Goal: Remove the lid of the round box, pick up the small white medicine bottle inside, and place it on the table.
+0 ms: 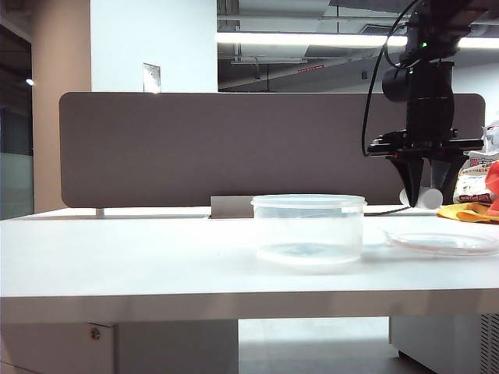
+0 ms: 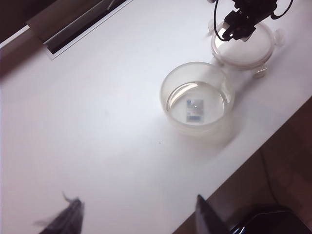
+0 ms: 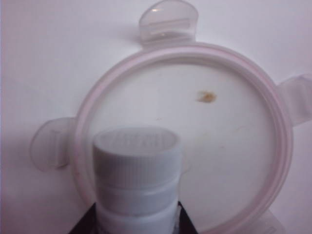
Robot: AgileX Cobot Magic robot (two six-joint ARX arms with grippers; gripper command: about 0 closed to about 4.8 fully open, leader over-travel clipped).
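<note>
Tabletop (image 1: 156,257), white, thick front edge nearest the exterior camera. On it, near the middle, the round box (image 1: 309,228): clear tub, lid off, open at the top. In the left wrist view a small label-like patch with blue marks shows at its bottom; cannot tell what it is.

Right of the box and apart from it, the lid (image 1: 444,242) lies flat on the tabletop, pinkish rim, several tabs around its edge.

Above the lid, right pincer (image 1: 422,196) points down, pinching the small white medicine bottle (image 3: 136,180) by its body, ribbed cap outward. Bottle is clear of the tabletop, held over the lid.

Left pincer (image 2: 139,217): spread wide, nothing between its fingertips, high above the tabletop's near part, well apart from the box.

Farthest back, a grey-brown divider panel (image 1: 195,148).
</note>
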